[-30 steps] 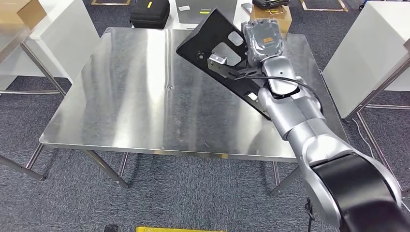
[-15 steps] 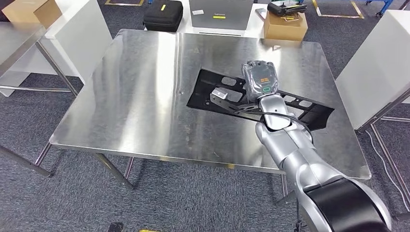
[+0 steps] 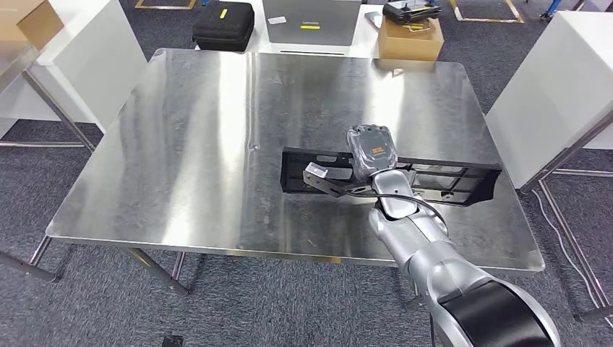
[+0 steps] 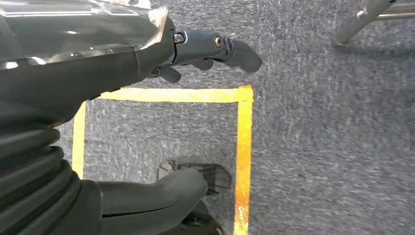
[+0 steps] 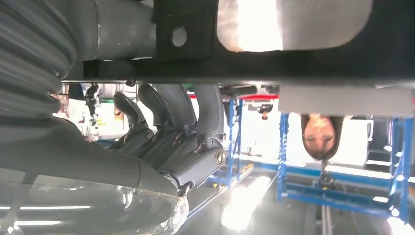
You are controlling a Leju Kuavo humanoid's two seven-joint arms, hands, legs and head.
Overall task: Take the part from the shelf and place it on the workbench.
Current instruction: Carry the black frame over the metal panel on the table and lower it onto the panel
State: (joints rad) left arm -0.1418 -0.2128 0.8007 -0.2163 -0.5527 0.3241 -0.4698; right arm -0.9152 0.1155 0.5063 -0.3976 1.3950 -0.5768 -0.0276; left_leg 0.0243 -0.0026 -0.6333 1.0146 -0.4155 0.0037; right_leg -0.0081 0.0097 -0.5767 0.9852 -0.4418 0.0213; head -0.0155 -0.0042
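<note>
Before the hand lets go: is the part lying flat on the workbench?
Seemingly flat: the part stretches low along the workbench. Full contact cannot tell; right hand holds it.

Brushed, glossy steel workbench (image 3: 202, 144), matt black part (image 3: 448, 184) — plastic-looking, silver metal arm (image 3: 419, 238), rough grey carpet (image 3: 275, 296), cardboard box (image 3: 410, 40).

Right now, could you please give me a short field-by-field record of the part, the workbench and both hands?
part: long black panel with cut-outs, lying low on the workbench
workbench: steel table, part on its right half
right hand: right hand grips the part near its middle
left hand: left hand hangs over grey carpet with yellow tape, holds nothing
behind table: cardboard box, black case
</note>
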